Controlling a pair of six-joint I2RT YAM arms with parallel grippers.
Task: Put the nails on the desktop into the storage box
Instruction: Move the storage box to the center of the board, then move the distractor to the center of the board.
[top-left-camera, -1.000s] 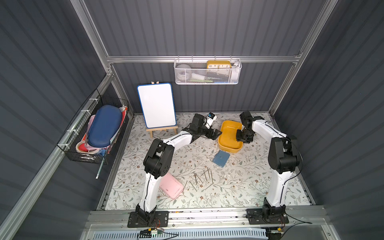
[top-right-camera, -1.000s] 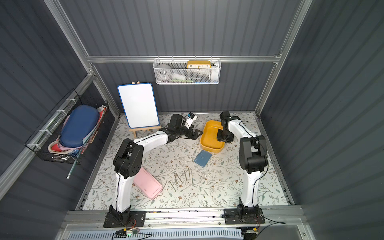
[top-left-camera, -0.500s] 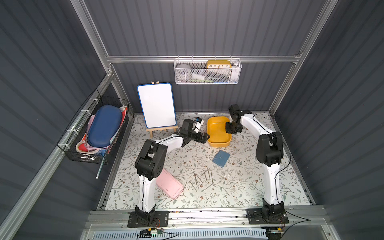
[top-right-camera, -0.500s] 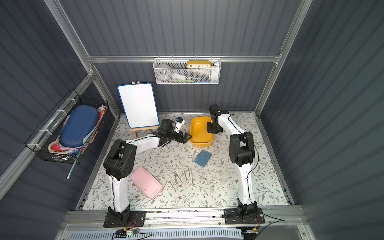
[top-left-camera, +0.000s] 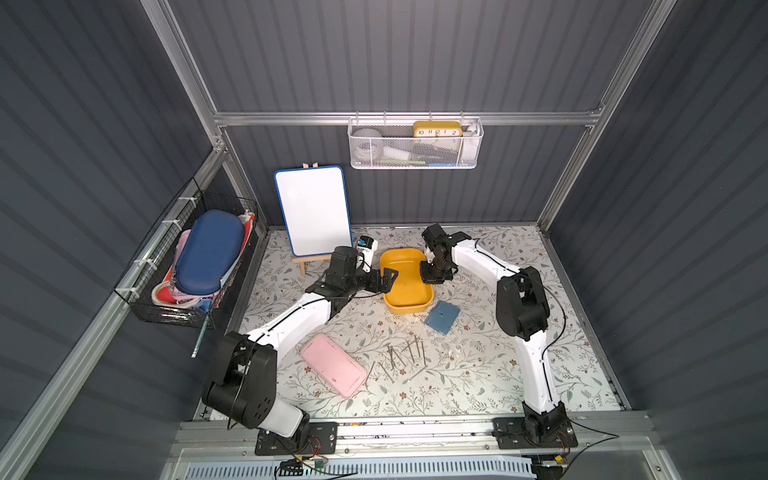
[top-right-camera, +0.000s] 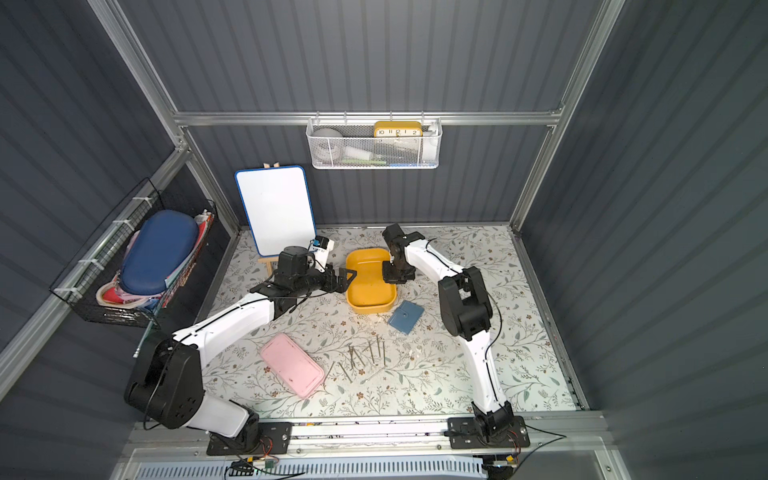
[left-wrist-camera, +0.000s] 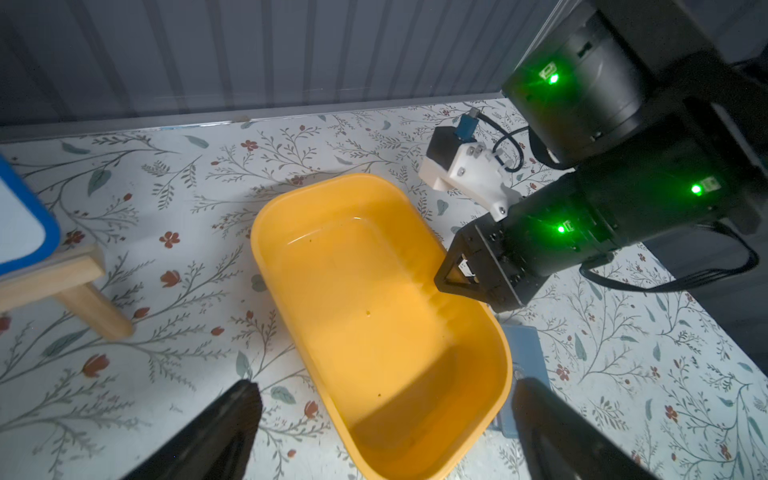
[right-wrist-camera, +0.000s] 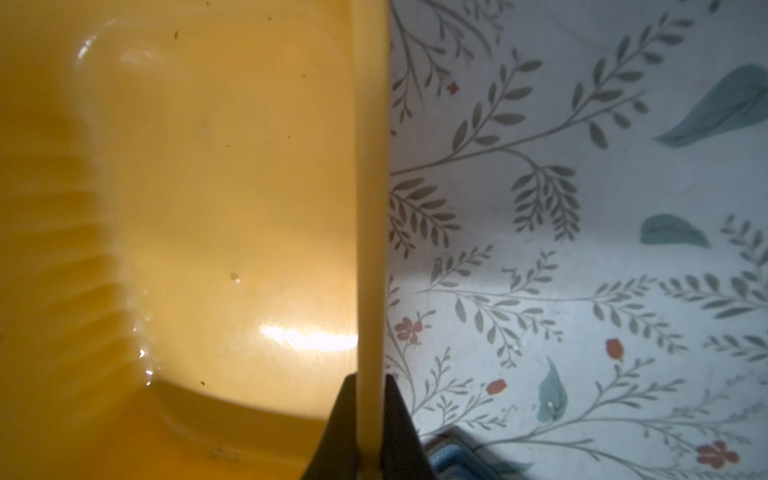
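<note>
Right end effector (right-wrist-camera: 369, 380) clenched on right rim of storage box (top-left-camera: 409, 309), at far centre of tabletop (top-left-camera: 478, 374). Left end effector (left-wrist-camera: 382, 399) released, jaws wide apart, at box's left rim. Nails (top-left-camera: 401, 357) scattered near centre of tabletop, well apart from box, just right of pink case (top-left-camera: 332, 365).
</note>
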